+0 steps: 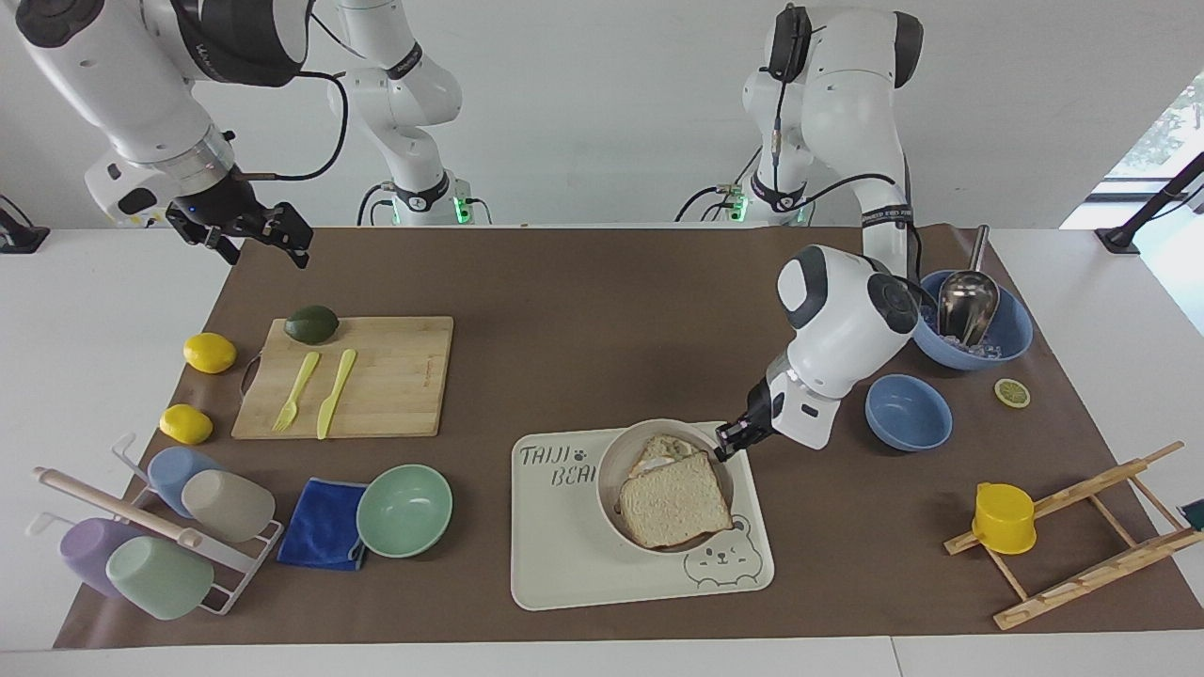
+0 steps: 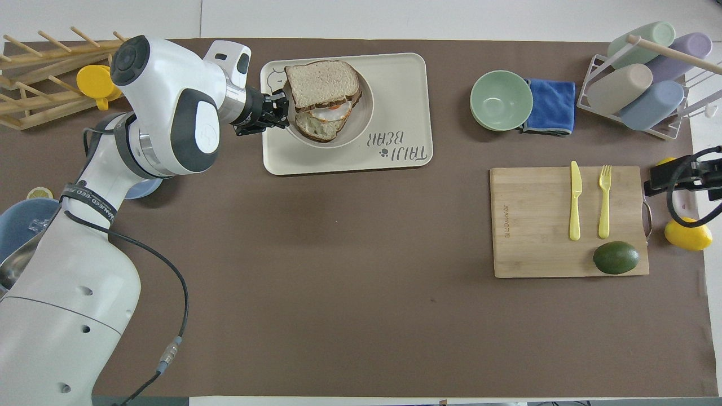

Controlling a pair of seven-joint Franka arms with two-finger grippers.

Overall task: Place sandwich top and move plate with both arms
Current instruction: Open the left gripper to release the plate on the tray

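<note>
1. Overhead view hides much of the blue ice bowl (image 1: pixel 972 329) under the left arm; in the facing view it shows whole, with ice and a metal scoop (image 1: pixel 967 301) inside.
2. The right gripper (image 1: pixel 246 230) is cut off at the edge of the overhead view. In the facing view it hangs over the table edge at about 11 o'clock from the cutting board (image 1: pixel 376 376), fingers spread wide and empty. This arm waits.
3. The bear drawing on the bear tray (image 1: pixel 583 555) is partly covered by the plate (image 1: pixel 611 461).
4. The plate is just above the tray, at the tray's end toward the left arm.
5. On the plate lies toast with a fried egg (image 2: pixel 329 113), mostly hidden. The sandwich top (image 1: pixel 673 499) lies on it, shifted so the egg peeks out.
6. The left gripper (image 1: pixel 732 437) is at about 1 o'clock of the plate in the facing view, fingers pinched tight on the plate rim.
7. The small blue bowl (image 1: pixel 908 412) and the green bowl (image 1: pixel 404 510) hold nothing visible.
8. The wire rack (image 1: pixel 226 564) holds four cups lying down.
9. On the cutting board are an avocado (image 1: pixel 311 323), a yellow fork (image 1: pixel 296 390) and a knife (image 1: pixel 335 393).
</note>
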